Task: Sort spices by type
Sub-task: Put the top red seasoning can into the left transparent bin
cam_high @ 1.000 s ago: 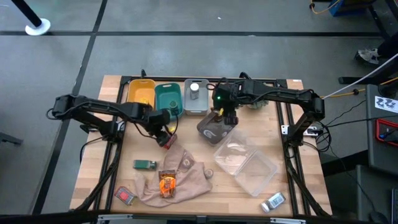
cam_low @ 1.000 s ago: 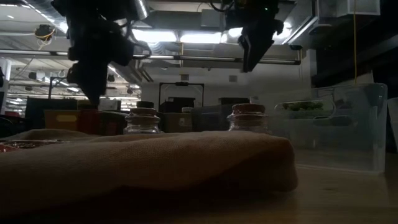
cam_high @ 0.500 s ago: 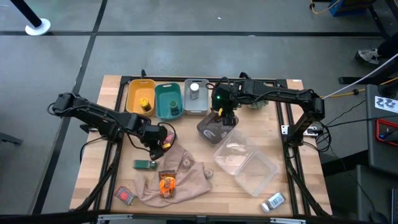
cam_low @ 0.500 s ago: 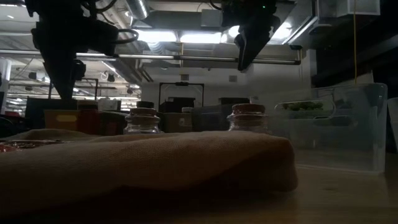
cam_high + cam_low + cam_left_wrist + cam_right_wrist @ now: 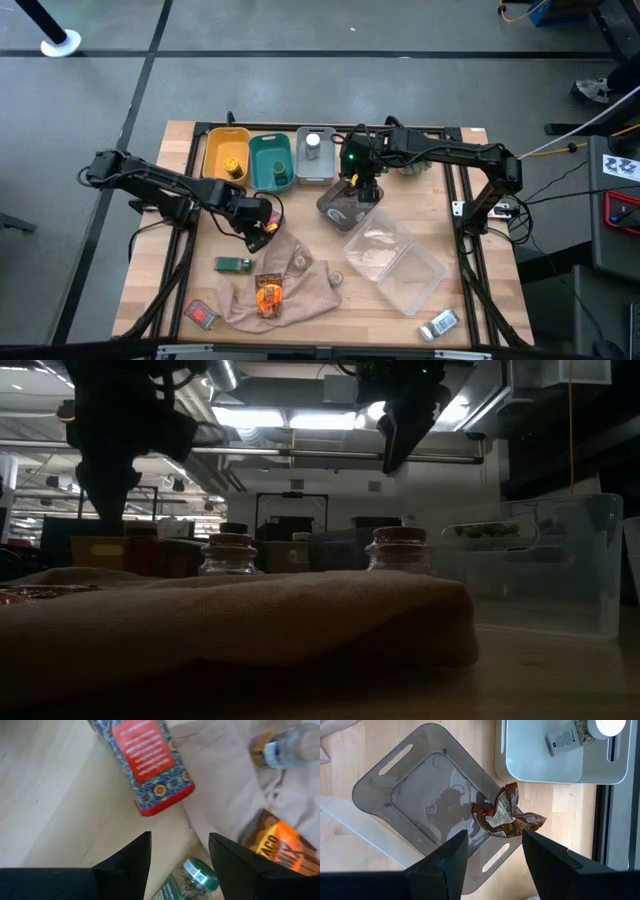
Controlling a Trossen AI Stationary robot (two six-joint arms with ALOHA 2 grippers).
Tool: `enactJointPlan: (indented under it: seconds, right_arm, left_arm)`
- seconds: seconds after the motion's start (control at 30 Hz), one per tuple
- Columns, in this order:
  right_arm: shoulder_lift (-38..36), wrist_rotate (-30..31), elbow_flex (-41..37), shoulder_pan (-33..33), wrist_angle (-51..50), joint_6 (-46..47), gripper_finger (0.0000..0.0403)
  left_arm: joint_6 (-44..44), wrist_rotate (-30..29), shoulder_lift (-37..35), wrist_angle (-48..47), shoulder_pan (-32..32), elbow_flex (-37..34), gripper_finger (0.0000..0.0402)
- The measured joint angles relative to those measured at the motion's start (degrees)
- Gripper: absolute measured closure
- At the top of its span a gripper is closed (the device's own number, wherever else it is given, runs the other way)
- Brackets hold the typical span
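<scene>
Both tools gaping, empty; left tool above red packet, lying flat.

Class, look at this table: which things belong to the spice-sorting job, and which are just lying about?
Job: red packet, orange sachet, green jar, brown sachet, grey bin, white tray.
Lying about: beige cloth, clear tub.

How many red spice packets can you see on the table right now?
2. One red packet lies near the table's front left corner; the other lies under the left gripper, beside the beige cloth. More could be hidden under the cloth.
</scene>
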Motion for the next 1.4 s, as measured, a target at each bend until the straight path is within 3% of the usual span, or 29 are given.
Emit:
enactJointPlan:
  seconds: [0.17, 0.67, 1.03, 1.4]
  right_arm:
    - [0.0, 0.0, 0.0, 0.0, -0.4, 0.0, 0.0217]
    - [0.0, 0.0, 0.0, 0.0, -0.4, -0.6, 0.0217]
    - [0.0, 0.0, 0.0, 0.0, -0.4, -0.6, 0.0217]
    - [0.0, 0.0, 0.0, 0.0, -0.5, -0.6, 0.0217]
  left_arm:
    - [3.7, 0.0, 1.4, 0.0, 1.3, 0.0, 0.0219]
    - [1.5, 0.2, 1.5, -3.4, 4.1, 0.0, 0.0219]
    - [6.0, -0.6, 1.5, -2.3, 4.9, 0.0, 0.0219]
    - [2.7, 1.2, 3.7, -4.1, 4.9, 0.0, 0.0219]
